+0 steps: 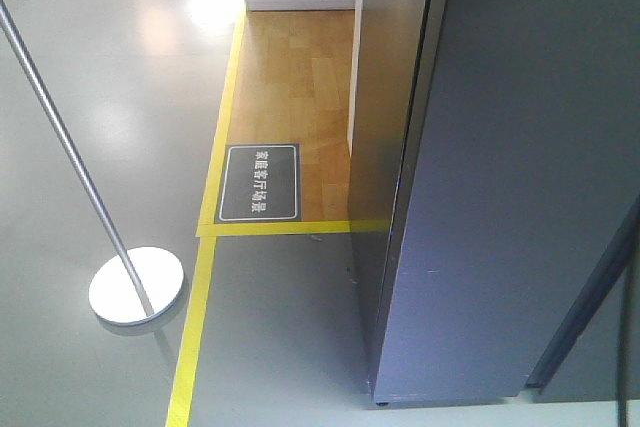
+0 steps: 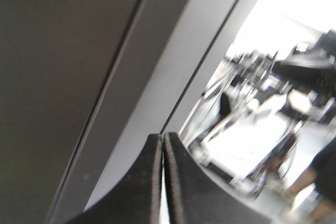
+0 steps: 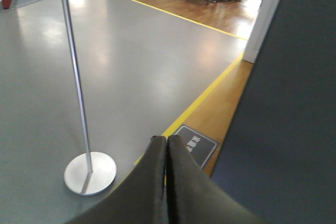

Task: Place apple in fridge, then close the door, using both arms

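Your left gripper point(image 2: 163, 145): dark matte fingers pressed together, clenched on nothing, tips close to fridge point(image 2: 63, 77), smooth dark grey panel with thin seam lines. Your right gripper point(image 3: 166, 150): also clenched, empty, hanging over glossy grey floor point(image 3: 136, 61). Beyond it, thin metal pole point(image 3: 76, 85) on round disc base. Dark floor sign point(image 1: 259, 182) has white characters, too small to read. Yellow tape point(image 1: 195, 327) borders wood flooring. Front view alone shows door point(image 1: 510, 197) shut against fridge body. Apple not visible in any view.
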Controlling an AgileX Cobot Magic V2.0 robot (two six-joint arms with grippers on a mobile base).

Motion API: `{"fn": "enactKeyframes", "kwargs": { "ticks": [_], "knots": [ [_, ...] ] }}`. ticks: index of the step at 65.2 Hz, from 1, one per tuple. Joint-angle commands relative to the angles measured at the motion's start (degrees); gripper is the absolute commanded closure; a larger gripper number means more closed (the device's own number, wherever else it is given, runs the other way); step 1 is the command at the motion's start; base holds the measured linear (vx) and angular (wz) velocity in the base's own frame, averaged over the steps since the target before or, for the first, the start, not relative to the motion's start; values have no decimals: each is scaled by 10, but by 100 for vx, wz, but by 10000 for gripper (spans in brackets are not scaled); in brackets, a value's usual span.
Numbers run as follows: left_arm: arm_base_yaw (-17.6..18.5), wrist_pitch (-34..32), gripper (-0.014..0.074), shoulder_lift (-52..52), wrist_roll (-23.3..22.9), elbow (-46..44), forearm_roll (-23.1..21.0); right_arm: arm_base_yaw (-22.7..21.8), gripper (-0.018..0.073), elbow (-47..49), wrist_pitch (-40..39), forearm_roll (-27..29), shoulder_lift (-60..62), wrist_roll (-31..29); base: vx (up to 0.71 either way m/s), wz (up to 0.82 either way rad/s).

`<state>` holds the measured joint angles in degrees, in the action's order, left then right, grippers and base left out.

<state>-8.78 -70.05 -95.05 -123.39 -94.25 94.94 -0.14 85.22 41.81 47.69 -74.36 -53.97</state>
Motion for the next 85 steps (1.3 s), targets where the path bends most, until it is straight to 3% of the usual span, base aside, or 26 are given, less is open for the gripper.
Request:
{"fn": "enactKeyframes", "kwargs": {
  "ticks": [1,12,21,30,49,55,62,72,85],
  "knots": [
    [2,-85,604,65,-3,6,-27,-4,563,-23,-70,13,67,9,0,0],
    [2,-84,604,147,-3,79,-24,-4,563,-153,-100,14,174,-1,0,0],
    [2,-49,604,223,-3,175,29,-5,563,-287,-116,13,264,-6,0,0],
    [2,38,604,306,-2,313,78,-5,563,-430,-132,15,355,-3,0,0],
    [2,291,604,473,21,658,76,-5,563,-643,-166,14,504,-3,0,0],
    [2,338,603,510,21,741,54,-5,563,-668,-162,19,527,-3,0,0],
    [2,349,603,537,21,794,17,-5,562,-674,-155,23,536,-3,0,0],
    [2,346,603,547,21,806,-31,-5,562,-674,-152,26,536,-3,0,0],
    [2,310,603,547,21,806,-126,-5,562,-674,-152,26,536,-4,0,0]
  ]
}}
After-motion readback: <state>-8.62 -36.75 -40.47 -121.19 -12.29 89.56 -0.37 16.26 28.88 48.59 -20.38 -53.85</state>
